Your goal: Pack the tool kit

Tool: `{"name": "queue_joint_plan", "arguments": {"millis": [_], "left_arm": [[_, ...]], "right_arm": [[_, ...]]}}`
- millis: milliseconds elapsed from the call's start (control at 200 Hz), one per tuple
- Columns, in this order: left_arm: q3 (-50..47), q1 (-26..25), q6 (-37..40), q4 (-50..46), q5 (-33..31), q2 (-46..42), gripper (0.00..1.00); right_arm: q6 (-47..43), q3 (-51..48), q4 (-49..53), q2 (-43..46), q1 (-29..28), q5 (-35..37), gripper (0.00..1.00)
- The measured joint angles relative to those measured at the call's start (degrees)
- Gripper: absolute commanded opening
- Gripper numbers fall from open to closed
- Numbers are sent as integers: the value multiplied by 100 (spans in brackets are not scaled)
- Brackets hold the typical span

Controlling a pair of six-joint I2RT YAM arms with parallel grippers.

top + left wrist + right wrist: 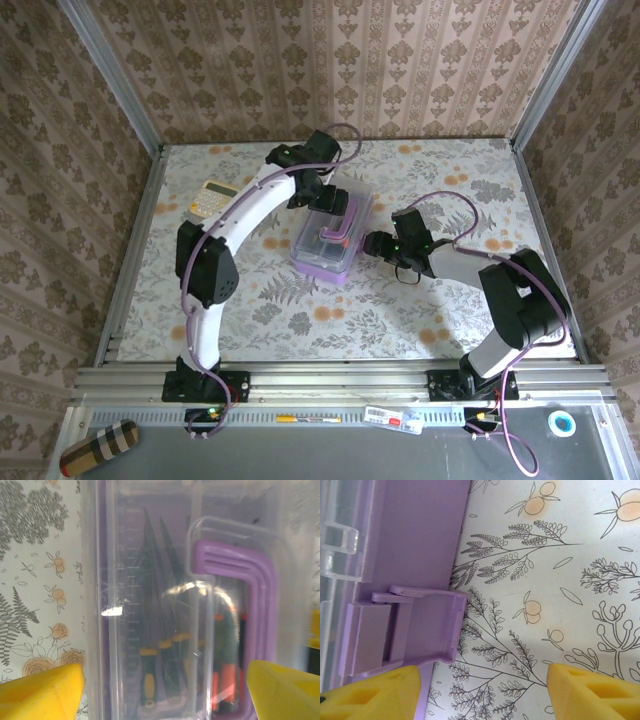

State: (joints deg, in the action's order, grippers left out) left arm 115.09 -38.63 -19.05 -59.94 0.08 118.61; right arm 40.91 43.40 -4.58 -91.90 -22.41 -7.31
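Note:
The tool kit case is a purple box with a clear lid and lies mid-table, lid up. Through the lid I see yellow-and-black screwdrivers and orange-handled ones beside the purple handle. My left gripper hovers over the case's far end, its jaws open wide across the lid. My right gripper is at the case's right side, open. Its left fingertip sits just under a purple latch that sticks out from the case wall.
A yellow calculator lies at the left, beside the left arm. Metal rails edge the flowered table, with wallpapered walls behind. Below the near edge lie a striped roll and a tape ring.

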Motion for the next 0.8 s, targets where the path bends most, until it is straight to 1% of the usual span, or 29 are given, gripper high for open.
{"name": "queue_joint_plan", "arguments": {"millis": [75, 170, 440, 530, 635, 800], "left_arm": [[0, 46, 59, -57, -44, 190, 82], [0, 120, 105, -87, 101, 319, 82], [-188, 160, 199, 63, 149, 227, 70], [-433, 212, 195, 267, 192, 87, 69], [-920, 400, 146, 654, 326, -199, 68], [-1510, 927, -120, 1056, 514, -579, 68]], "right_arm": [[0, 0, 0, 24, 0, 2, 70], [-4, -11, 2, 72, 0, 26, 70], [-17, -42, 4, 120, 0, 83, 70], [-17, -52, 7, 133, 0, 87, 71], [-20, -76, 7, 197, 0, 105, 71], [-20, -76, 7, 256, 0, 111, 71]]}}
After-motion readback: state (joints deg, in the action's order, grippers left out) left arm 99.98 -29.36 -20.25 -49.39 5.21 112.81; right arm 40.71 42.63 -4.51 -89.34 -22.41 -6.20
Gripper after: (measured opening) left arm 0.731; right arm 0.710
